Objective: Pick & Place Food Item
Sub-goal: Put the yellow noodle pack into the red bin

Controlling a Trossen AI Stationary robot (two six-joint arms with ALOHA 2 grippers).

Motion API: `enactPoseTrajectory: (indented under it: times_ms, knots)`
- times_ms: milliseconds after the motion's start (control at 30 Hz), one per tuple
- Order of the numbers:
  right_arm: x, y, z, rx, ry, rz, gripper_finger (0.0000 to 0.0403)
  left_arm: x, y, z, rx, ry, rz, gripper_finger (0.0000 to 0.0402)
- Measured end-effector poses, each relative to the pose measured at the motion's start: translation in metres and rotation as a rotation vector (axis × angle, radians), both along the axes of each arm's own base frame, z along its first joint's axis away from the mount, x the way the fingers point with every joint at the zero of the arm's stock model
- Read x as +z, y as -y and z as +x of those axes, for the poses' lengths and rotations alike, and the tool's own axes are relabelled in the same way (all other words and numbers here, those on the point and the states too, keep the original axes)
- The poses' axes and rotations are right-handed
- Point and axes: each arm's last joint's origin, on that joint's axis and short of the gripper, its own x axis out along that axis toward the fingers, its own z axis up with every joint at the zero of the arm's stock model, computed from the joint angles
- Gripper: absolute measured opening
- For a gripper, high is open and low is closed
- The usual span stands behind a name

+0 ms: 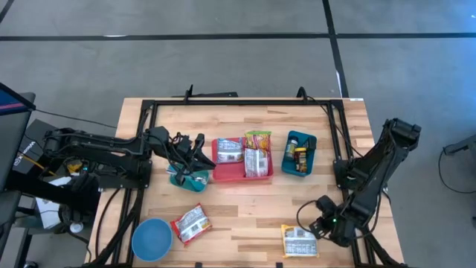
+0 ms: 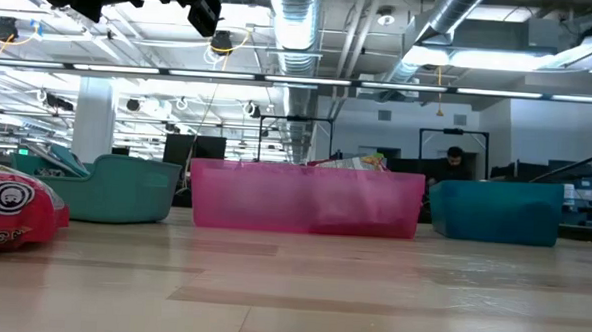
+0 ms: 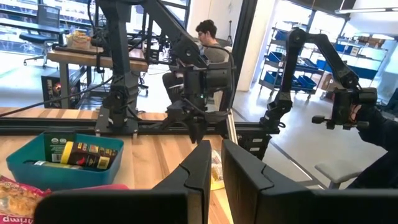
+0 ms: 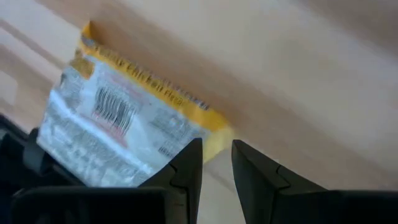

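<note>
Near the table's [image 1: 245, 212] front right corner, right gripper [image 1: 321, 225] hovering narrowly parted and empty just beside a yellow-edged snack packet [image 1: 299, 240] lying flat, left gripper [image 1: 195, 152] waiting with fingers nearly together over the teal bin [image 1: 187, 179] beside the pink tray [image 1: 229, 174].
</note>
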Motion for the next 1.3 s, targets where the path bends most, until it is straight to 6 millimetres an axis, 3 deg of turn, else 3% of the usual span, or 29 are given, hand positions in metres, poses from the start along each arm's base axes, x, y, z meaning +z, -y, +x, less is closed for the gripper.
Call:
enactPoseTrajectory:
  times_ms: [300,667,800,1067,1300]
  knots:
    - [-0.013,-0.006,0.001,-0.032,-0.08,0.01,0.0082,0.0,0.0,0.0,0.0,0.0,0.0,0.0032]
    - [-0.014,-0.007,0.002,-0.036,-0.065,0.007,0.0086,0.0,0.0,0.0,0.0,0.001,0.0,0.0032]
    - [-0.013,-0.008,0.003,-0.047,-0.062,0.017,0.0111,0.0,0.0,0.0,0.0,0.001,0.0,0.0032]
    - [-0.014,-0.014,0.004,-0.053,-0.039,0.07,0.0207,0.0,0.0,0.0,0.0,0.0,0.0,0.0032]
    - [-0.033,-0.017,0.003,-0.044,0.014,0.125,0.0217,0.0,0.0,0.0,-0.003,0.0,0.0,0.0032]
